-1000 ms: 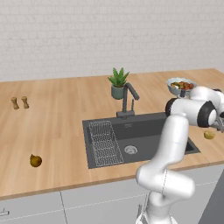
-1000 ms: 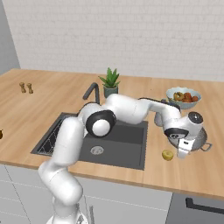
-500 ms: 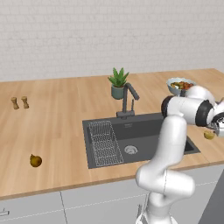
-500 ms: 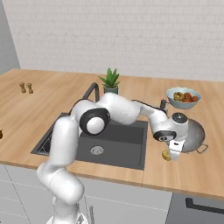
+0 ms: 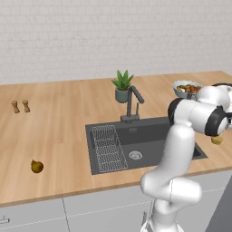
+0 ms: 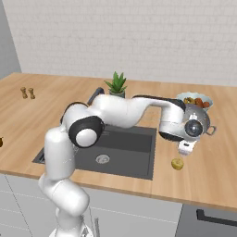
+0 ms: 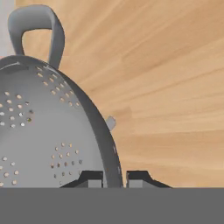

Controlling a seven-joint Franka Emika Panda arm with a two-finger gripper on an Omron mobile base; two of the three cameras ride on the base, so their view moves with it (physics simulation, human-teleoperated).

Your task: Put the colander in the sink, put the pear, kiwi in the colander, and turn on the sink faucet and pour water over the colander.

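Gripper (image 7: 114, 178) is clamped on the colander (image 7: 48, 131) rim, one fingertip (image 7: 91, 178) inside the bowl and the other outside (hand view shows the rim running straight between them). Colander is held above the wooden counter (image 6: 217, 157) to the right of the sink (image 6: 121, 148), just in front of the fruit bowl (image 6: 194, 100); one loop handle sticks out at its far edge. Kiwi (image 6: 177, 164) lies on the counter near the front edge, just below the hand, apart from the colander. Pear (image 5: 37, 166) is well off to the left of the sink, on the counter. Faucet (image 5: 132, 103) stands behind the basin, potted plant (image 5: 122, 85) just beyond it.
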